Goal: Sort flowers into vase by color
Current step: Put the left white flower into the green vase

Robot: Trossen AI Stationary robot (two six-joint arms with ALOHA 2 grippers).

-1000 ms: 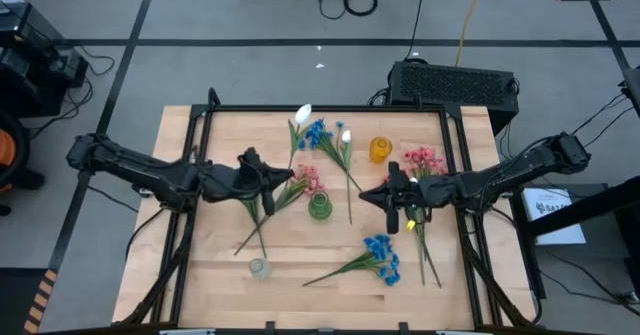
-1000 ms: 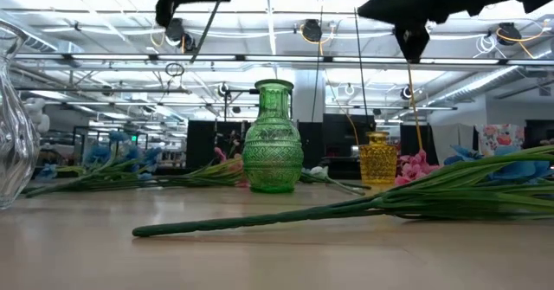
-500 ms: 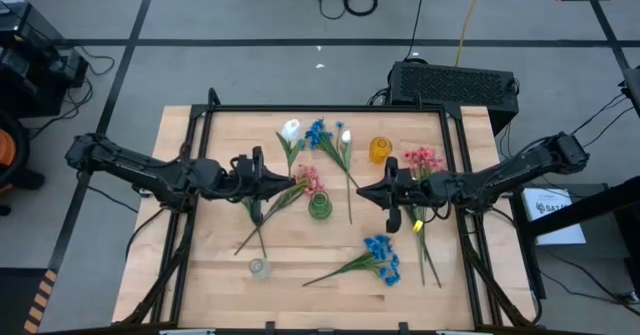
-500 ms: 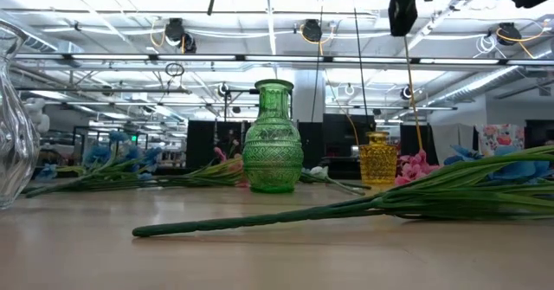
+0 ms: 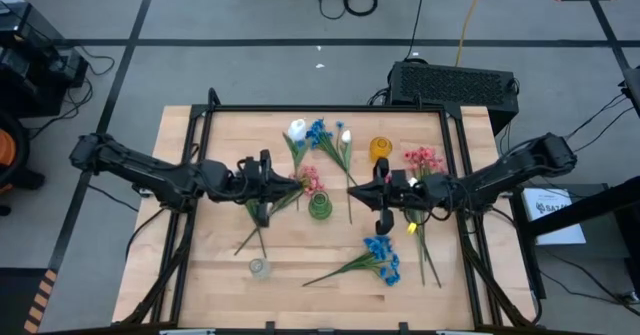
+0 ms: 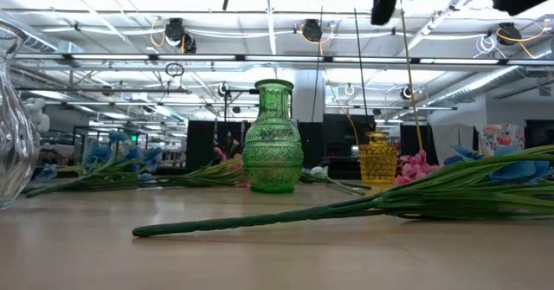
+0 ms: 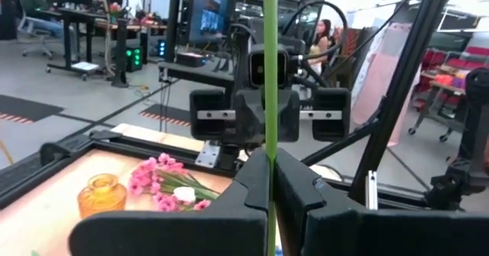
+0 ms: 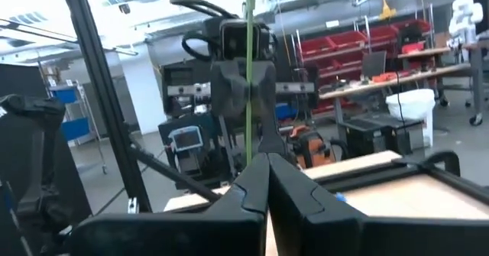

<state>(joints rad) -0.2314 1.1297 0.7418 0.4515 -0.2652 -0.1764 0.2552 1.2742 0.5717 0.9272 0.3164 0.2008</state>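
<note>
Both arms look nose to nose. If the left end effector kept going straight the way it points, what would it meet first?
Probably the right end effector, dead ahead past the left end effector and its clamped stem. In the high view the green vase sits just off that line; depth is uncertain.

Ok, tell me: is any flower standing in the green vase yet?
No, the green vase stands empty in the low view, no stem in its mouth.

- Desk (image 5: 200, 265) centre crowded: green vase (image 5: 319, 207) stands between both arms, pink spray (image 5: 308, 181) just beside it.
- Yellow vase (image 5: 379, 150) and white bud (image 5: 296, 130) block the far edge.
- Near edge: blue spray (image 5: 381, 255) lies across; clear vase (image 5: 259, 267) stands left.
- Bare wood near the left corner.
</note>
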